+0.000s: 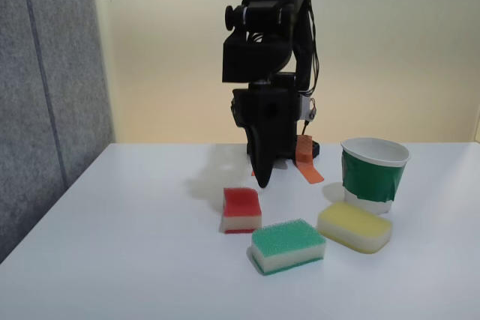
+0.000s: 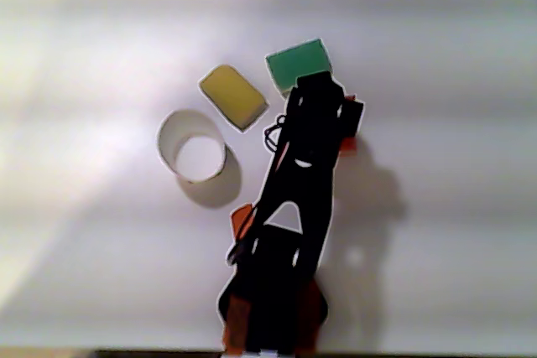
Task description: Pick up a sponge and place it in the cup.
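Green-topped sponge [image 1: 288, 246] nearest | yellow sponge [image 1: 354, 227] beside cup [image 1: 373, 174] | sponge [image 1: 241, 210] mostly hidden under arm from above | gripper [image 1: 262, 177] spread unreadable; fingertips dark, merged

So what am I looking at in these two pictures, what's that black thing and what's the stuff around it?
The black thing is a small robot arm standing on a white table. One picture is taken from the front at table height, the other looks straight down from above. At the arm's lower end is its tool, a two-finger pincer pointing down; whether it is open or shut cannot be told, and it seems to hold nothing. In the front picture three sponges lie before it: a small red sponge, a green sponge and a yellow sponge. A paper cup with a green band stands upright at the right.
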